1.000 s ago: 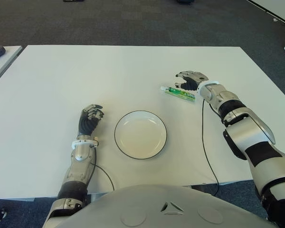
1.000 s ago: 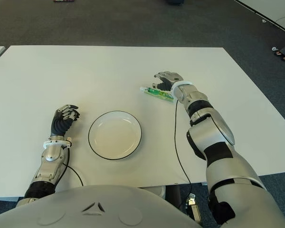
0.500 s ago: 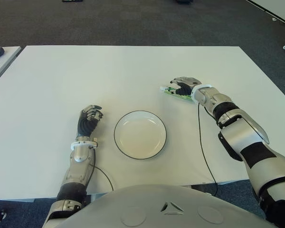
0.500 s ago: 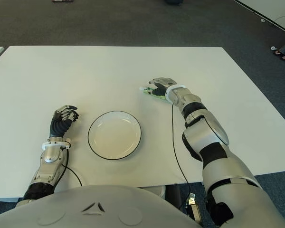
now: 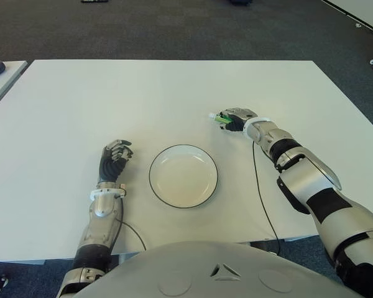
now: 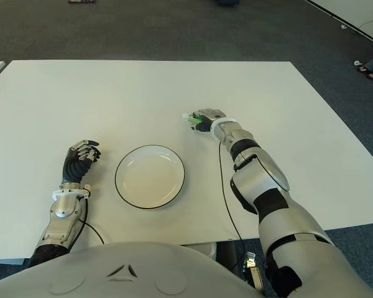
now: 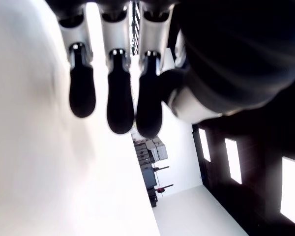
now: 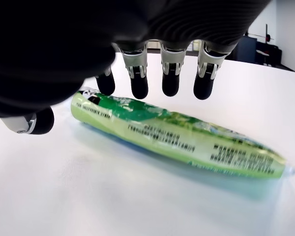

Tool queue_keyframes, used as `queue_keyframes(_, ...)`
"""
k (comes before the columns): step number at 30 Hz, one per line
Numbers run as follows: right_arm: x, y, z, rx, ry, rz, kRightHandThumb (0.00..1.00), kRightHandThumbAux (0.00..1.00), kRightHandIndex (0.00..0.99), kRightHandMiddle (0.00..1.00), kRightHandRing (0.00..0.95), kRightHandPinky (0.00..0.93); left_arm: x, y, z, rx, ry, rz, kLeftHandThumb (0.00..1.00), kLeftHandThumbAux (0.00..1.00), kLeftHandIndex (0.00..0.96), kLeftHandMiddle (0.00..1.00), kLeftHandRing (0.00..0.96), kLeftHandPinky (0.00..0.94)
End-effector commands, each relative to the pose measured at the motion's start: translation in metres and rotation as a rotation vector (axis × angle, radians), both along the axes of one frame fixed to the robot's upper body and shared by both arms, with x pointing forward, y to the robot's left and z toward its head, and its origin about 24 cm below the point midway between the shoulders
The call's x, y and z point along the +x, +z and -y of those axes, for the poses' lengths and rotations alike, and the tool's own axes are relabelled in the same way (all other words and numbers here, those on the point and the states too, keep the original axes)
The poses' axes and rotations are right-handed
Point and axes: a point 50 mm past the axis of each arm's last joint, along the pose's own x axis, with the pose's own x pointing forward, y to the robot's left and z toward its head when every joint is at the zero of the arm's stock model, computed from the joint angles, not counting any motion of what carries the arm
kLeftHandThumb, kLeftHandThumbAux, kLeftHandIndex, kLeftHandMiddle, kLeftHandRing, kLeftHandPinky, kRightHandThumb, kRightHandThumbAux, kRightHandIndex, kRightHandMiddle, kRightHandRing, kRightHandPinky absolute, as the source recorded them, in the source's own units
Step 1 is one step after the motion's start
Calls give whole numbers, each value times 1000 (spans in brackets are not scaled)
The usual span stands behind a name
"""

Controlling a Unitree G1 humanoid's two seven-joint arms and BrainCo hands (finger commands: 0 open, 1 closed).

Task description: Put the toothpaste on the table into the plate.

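Even, bright light from overhead fills my head views; the white rectangular table [image 5: 174, 87] reads clean with no glare, and shadows under my arms are faint and soft. The dark grey carpet floor [image 5: 174, 31] stays dim by comparison. My left wrist view is blown out: the table surface is washed to pure white, my dark fingertips [image 7: 120, 115] blurred. In my right wrist view the green plastic toothpaste tube [image 8: 177, 137] is fairly sharp with a soft bluish shadow beneath, while my palm looms black and unfocused.
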Motion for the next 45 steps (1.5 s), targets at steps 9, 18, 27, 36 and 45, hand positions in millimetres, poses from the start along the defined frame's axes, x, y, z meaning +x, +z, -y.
queue_keyframes(9, -17, -27, 0, 37, -87, -119, 563, 201, 0, 0, 0, 0, -8, 0, -9, -4, 0, 14, 696, 718, 433, 598, 600, 577)
queue_keyframes(18, -19, -31, -1, 75, -130, -168, 554, 209, 0, 0, 0, 0, -7, 2, -9, 6, -2, 29, 696, 718, 433, 609, 607, 580)
queue_keyframes(27, -21, -33, -1, 129, -165, -184, 539, 183, 0, 0, 0, 0, -7, 2, -12, 6, 8, 30, 697, 718, 433, 606, 595, 573)
queue_keyframes(36, -24, -36, 0, 168, -189, -194, 529, 190, 0, 0, 0, 0, -7, 2, -12, 28, -9, 45, 697, 719, 434, 619, 612, 591)
queue_keyframes(45, -31, -46, -1, 178, -224, -216, 510, 201, 0, 0, 0, 0, -9, 4, -11, 10, -20, 54, 699, 719, 434, 614, 608, 580)
